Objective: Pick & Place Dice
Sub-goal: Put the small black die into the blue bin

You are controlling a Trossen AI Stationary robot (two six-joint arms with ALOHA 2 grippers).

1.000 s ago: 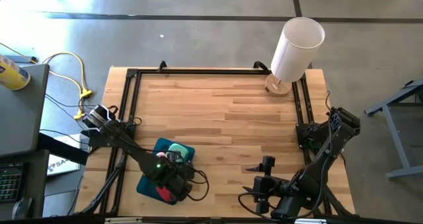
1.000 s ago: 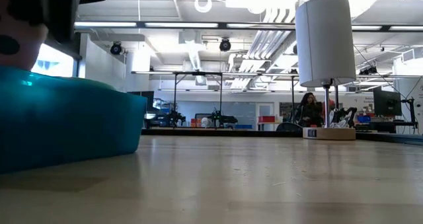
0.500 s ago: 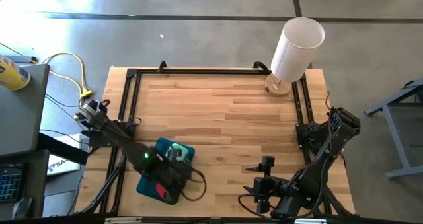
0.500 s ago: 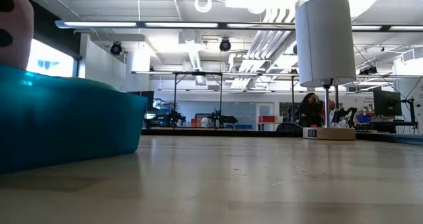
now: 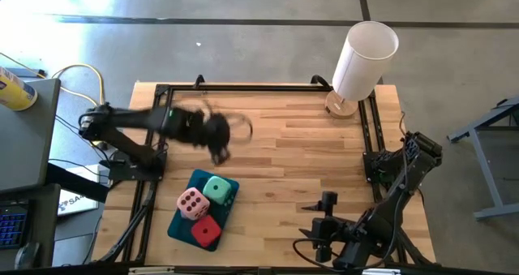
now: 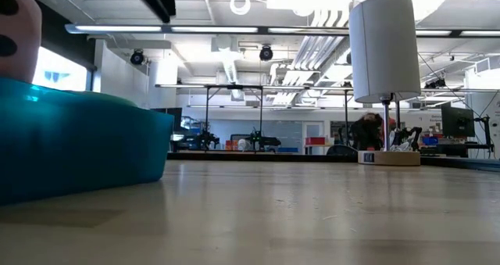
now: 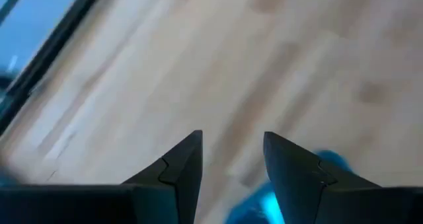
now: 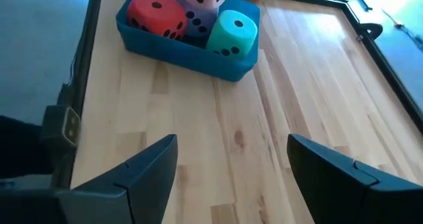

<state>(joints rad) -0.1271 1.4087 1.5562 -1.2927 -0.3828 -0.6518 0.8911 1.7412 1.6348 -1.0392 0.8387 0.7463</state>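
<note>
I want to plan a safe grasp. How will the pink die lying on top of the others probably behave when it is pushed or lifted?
The pink die sits atop the others in the teal tray, so a push would probably topple it. Its rounded corners suggest it could roll. It looks like soft foam, so probably light and squashy.

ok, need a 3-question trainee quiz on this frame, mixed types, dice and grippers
1. True or false: the pink die lies on the bare table beside the teal tray.
2. Which die sits nearest the tray's far end in the high view? A) red die B) green die C) pink die
3. Fill in: the left gripper is up over bare wood with its fingers apart and holds ____.

Key:
1. False. It rests in the tray, partly on top of the other dice.
2. B
3. Nothing. The right gripper is also open and empty, waiting at the table's near edge, facing the tray.
</note>
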